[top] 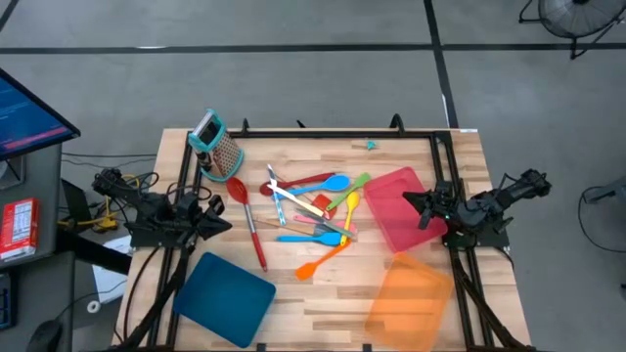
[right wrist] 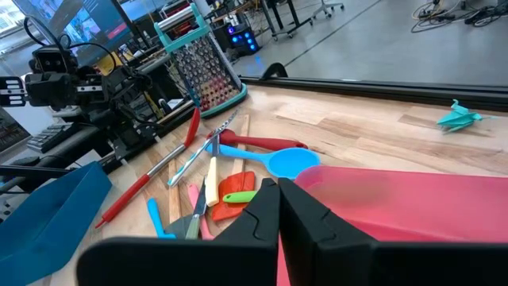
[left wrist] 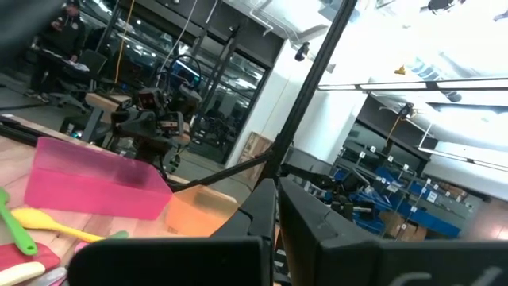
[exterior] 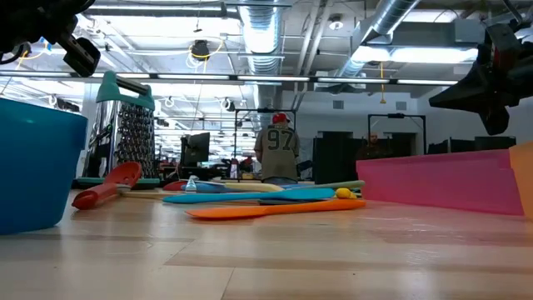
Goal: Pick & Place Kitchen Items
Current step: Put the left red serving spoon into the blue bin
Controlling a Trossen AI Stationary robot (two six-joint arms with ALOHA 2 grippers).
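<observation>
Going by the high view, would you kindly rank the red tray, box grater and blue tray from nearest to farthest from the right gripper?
From the right gripper:
1. Red tray, directly beside it.
2. Box grater, far-left corner.
3. Blue tray, near-left edge.
The last two are nearly tied.

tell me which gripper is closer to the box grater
Left. The left gripper sits shut at the table's left edge, just below the box grater. The right gripper sits shut over the red tray, across the utensil pile.

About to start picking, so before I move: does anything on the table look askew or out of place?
The utensils lie crossed in a loose heap mid-table, none in a tray. A small teal scrap sits alone near the far edge. The box grater stands upright.
</observation>
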